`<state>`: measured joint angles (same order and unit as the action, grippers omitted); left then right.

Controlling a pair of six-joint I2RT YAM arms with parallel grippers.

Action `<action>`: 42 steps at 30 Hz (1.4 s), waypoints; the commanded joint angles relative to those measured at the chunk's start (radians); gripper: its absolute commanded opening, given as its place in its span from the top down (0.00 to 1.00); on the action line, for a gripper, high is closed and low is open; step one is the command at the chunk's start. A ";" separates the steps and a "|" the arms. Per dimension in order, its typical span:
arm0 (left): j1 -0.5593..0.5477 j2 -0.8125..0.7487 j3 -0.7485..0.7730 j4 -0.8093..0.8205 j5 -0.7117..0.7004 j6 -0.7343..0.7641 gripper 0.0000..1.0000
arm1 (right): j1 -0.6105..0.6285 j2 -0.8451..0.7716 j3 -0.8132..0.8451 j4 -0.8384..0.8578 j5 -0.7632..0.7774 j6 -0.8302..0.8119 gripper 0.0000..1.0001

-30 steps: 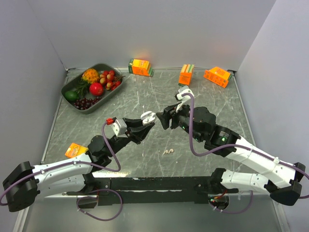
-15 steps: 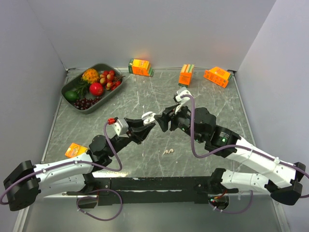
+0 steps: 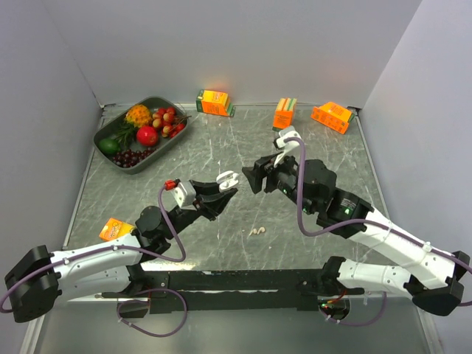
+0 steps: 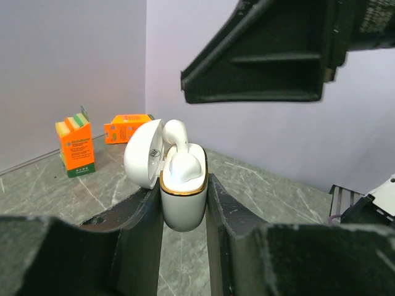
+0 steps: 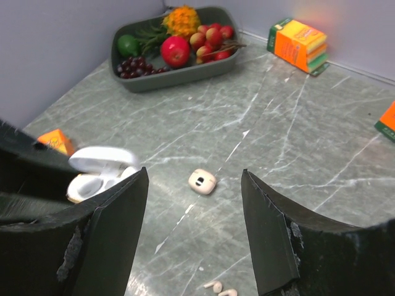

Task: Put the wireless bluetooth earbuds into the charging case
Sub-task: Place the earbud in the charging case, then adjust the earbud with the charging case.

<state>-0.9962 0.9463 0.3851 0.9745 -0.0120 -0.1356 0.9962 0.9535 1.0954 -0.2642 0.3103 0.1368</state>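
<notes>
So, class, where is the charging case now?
Top view: the charging case hangs over the middle of the table, lid open, clamped in the left end effector, the open right end effector just right of it.

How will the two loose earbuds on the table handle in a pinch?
The earbuds look tiny, smooth and rounded: probably light, and apt to roll or squirt out of a pinch. They lie close together, so nudging one likely shifts the other.
</notes>
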 commanded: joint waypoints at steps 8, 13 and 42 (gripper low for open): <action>0.002 -0.035 -0.009 0.015 0.102 -0.002 0.99 | -0.048 0.060 0.113 -0.079 -0.105 0.007 0.31; 0.001 -0.029 -0.005 0.021 0.103 -0.001 0.99 | -0.048 0.071 0.116 -0.093 -0.114 0.017 0.31; 0.002 0.006 0.018 0.033 0.014 0.001 0.99 | -0.008 0.037 0.106 -0.118 -0.126 0.043 0.32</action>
<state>-0.9962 0.9428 0.3798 0.9619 0.0204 -0.1352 0.9588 1.0122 1.1633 -0.3981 0.2123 0.1604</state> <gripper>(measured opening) 0.330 0.684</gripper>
